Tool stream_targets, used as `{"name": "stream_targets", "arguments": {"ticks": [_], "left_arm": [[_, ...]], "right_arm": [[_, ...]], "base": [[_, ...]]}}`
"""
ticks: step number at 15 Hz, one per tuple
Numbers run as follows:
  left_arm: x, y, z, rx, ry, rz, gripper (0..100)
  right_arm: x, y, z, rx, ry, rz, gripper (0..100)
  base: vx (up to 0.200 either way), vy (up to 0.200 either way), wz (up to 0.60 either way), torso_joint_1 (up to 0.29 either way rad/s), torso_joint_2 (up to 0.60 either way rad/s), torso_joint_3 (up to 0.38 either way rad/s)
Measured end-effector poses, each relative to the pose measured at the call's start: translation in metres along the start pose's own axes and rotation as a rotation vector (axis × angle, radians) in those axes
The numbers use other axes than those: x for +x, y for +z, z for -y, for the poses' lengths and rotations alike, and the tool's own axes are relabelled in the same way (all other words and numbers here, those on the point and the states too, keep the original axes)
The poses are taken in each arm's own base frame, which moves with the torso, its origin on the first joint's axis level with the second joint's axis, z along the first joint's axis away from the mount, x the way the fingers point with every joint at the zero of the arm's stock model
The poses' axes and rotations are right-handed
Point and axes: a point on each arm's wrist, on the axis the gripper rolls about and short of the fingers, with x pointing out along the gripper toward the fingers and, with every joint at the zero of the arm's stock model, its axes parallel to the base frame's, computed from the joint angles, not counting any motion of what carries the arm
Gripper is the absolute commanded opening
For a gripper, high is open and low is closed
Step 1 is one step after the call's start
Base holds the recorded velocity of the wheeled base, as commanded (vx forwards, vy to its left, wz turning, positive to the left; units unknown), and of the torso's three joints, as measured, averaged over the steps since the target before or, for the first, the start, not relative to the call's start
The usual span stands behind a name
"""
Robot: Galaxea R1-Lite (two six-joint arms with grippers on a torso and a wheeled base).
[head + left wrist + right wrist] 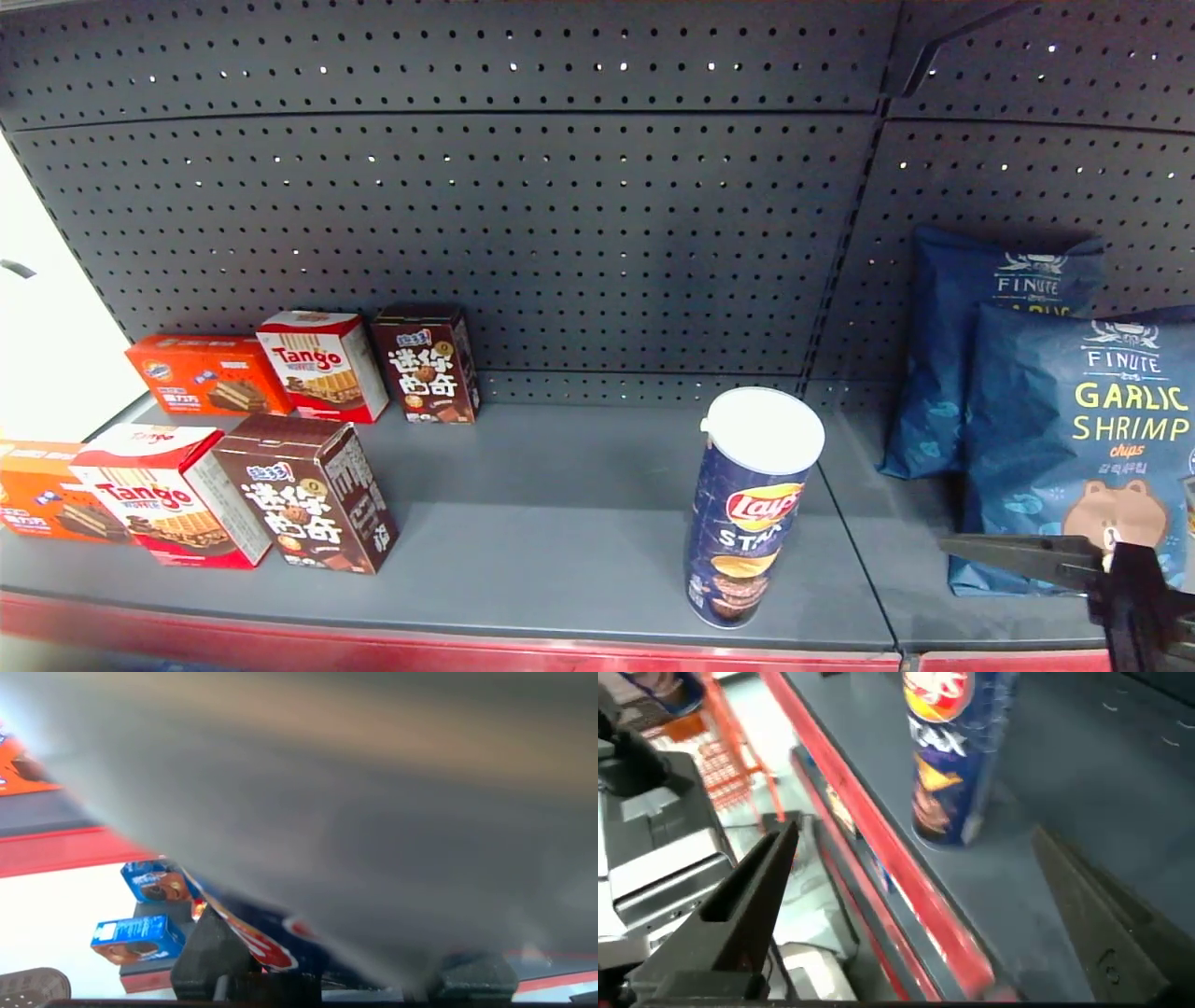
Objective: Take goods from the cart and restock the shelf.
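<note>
Obs: right pincer (pixel 913 833) was spread wide, empty | crisp can (pixel 752 509) stood upright on shelf (pixel 560 523), ahead-left of it, apart | judged light, stiff tube, glossy, tippy; take mid-body across the width | left pincer (pixel 344 969): grip could not be told

I'm seeing the chip can (pixel 752 509) at five o'clock showing navy blue under a white lid, its logo glowing red and yellow. The shelf (pixel 560 532) is showing flat grey with a red front lip, and its pegboard (pixel 560 233) is showing dark grey, dotted with holes. At eight o'clock an orange box (pixel 207 375), a red-and-white box (pixel 322 366) and a dark brown box (pixel 427 364) are lining up. At three o'clock the bags (pixel 1074 439) are showing blue with white and yellow lettering.
</note>
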Motion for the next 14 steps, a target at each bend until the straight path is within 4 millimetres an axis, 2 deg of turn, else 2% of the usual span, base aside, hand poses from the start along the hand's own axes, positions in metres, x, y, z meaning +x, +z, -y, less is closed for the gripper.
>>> {"name": "stream_targets", "arguments": {"ticks": [2,7,11,14], "left_arm": [[-0.002,0.005,0.001,0.004,-0.025,0.02,0],[-0.005,0.019,0.003,0.007,-0.161,0.039,0],[-0.001,0.046,0.007,0.003,-0.364,0.019,0],[0.009,0.069,0.008,-0.007,-0.464,-0.02,0]], "right_arm": [[-0.022,-0.006,-0.007,0.012,-0.145,-0.049,100],[-0.071,-0.016,-0.024,0.074,-0.311,0.025,100],[-0.101,-0.035,-0.039,0.101,-0.389,0.004,100],[-0.116,-0.051,-0.051,0.114,-0.476,0.025,100]], "base": [[0.0,0.0,0.0,0.0,0.0,0.0],[0.0,0.0,0.0,0.0,0.0,0.0],[0.0,0.0,0.0,0.0,0.0,0.0],[0.0,0.0,0.0,0.0,0.0,0.0]]}}
